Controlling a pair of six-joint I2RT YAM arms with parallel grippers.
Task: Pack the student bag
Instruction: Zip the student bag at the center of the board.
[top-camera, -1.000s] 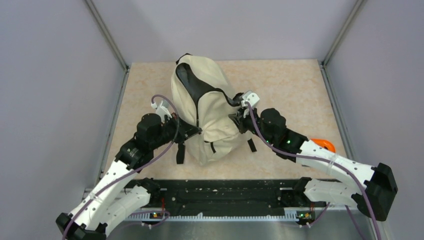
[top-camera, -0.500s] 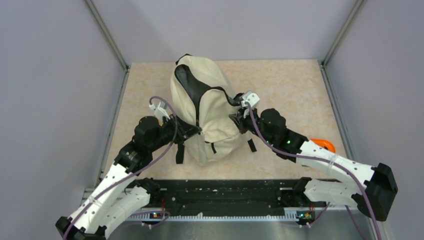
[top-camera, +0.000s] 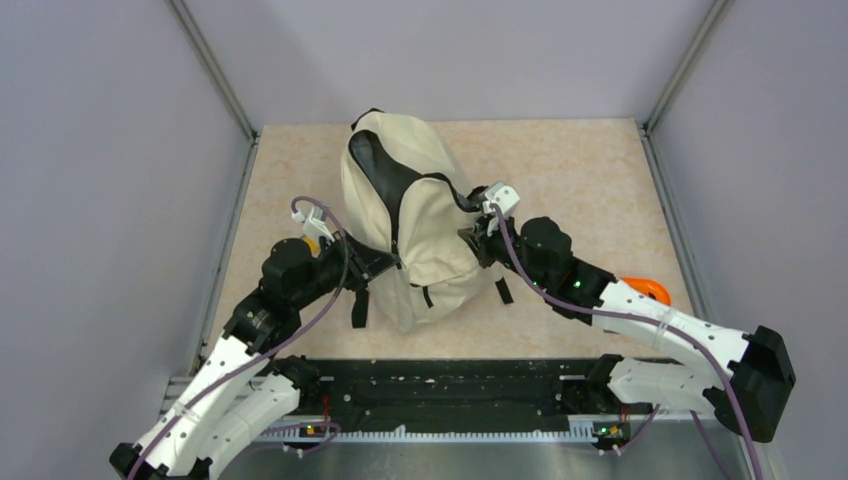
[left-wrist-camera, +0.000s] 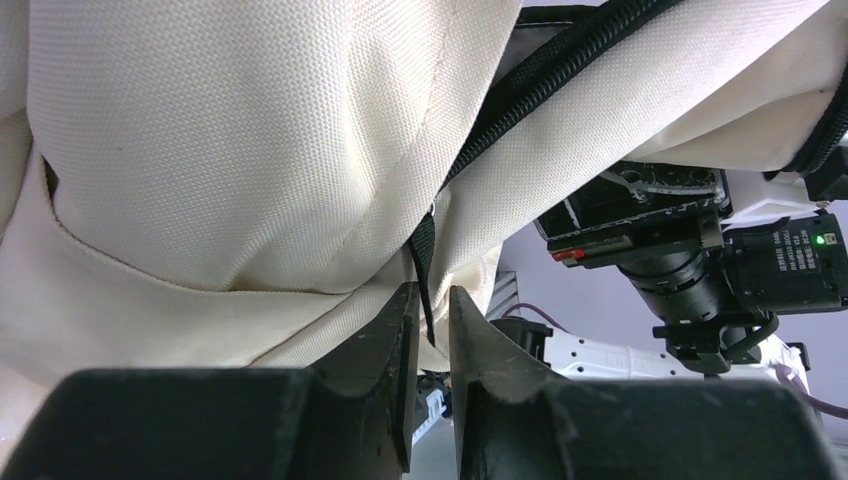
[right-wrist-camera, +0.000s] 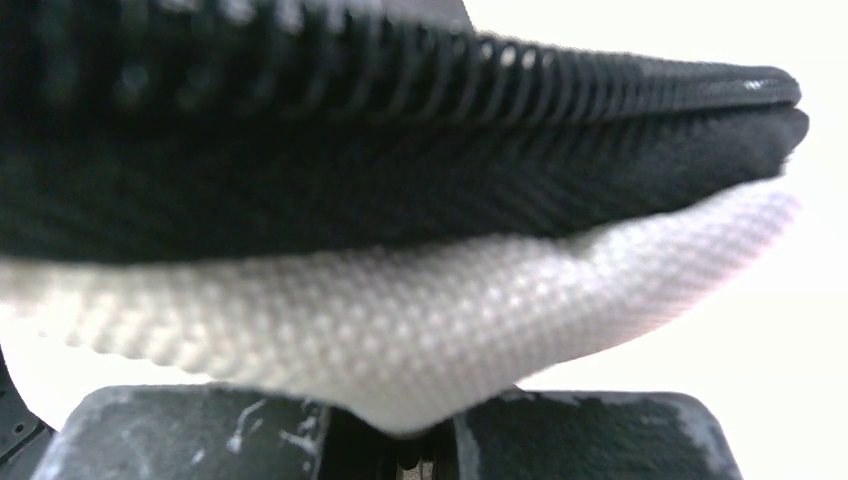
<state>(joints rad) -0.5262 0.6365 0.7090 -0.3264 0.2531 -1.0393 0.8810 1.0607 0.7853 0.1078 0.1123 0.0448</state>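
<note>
The cream student bag (top-camera: 425, 225) stands in the middle of the table, with a black zip line running down its front. My left gripper (top-camera: 388, 265) is at the bag's lower left; in the left wrist view (left-wrist-camera: 432, 295) its jaws are almost closed on a thin black zipper pull (left-wrist-camera: 424, 265) hanging from the zip (left-wrist-camera: 560, 70). My right gripper (top-camera: 472, 240) is at the bag's right side. In the right wrist view (right-wrist-camera: 415, 440) it is shut on a fold of cream fabric (right-wrist-camera: 400, 330) under the black zip edge (right-wrist-camera: 400, 70).
An orange object (top-camera: 647, 289) lies on the table behind my right forearm. A small orange-yellow thing (top-camera: 312, 245) shows beside my left wrist. Black straps (top-camera: 360, 305) trail from the bag's near end. Grey walls close in the table on three sides.
My left wrist and forearm have drawn slightly back and to the left, uncovering the orange-yellow thing beside it. The bag and the right arm have hardly moved.
</note>
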